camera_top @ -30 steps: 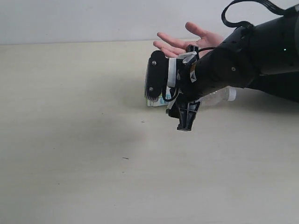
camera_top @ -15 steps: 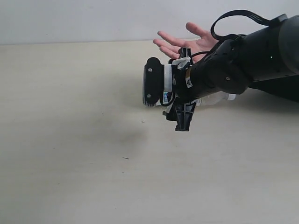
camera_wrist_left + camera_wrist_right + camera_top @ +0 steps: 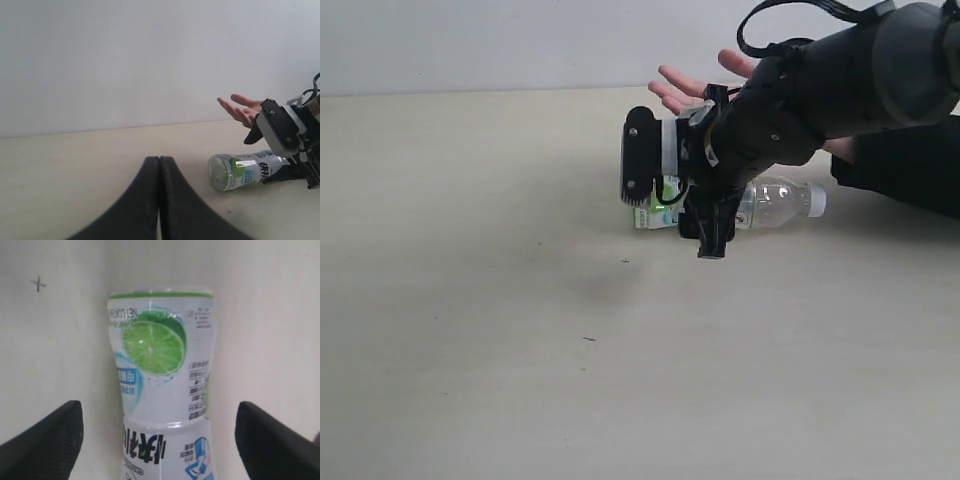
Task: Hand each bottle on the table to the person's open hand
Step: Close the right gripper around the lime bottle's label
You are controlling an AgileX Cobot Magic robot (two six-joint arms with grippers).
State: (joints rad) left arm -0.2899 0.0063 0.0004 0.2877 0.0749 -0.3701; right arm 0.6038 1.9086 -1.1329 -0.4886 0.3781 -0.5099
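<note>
One clear bottle (image 3: 775, 203) with a lime label and a white cap lies on its side on the pale table (image 3: 470, 320), just in front of the person's open hand (image 3: 695, 90). The hand is held palm up. My right gripper (image 3: 712, 212) is over the bottle's labelled end and is open. In the right wrist view the bottle (image 3: 160, 375) lies between the spread fingers (image 3: 55, 435) of the right gripper (image 3: 157, 412), with a gap on each side. In the left wrist view my left gripper (image 3: 160, 162) is shut on nothing, low over the table. The bottle (image 3: 240, 171) and the hand (image 3: 240, 107) lie well beyond it.
A black sleeve (image 3: 910, 170) stretches along the table from the right edge behind the bottle. My right arm (image 3: 840, 80) reaches in above it. A plain pale wall (image 3: 470, 40) backs the table. Small dark specks (image 3: 588, 339) dot the tabletop.
My right arm has lifted and swung, and its gripper has shifted slightly left over the bottle with the jaws a little wider. The bottle, the hand and the left gripper have stayed put.
</note>
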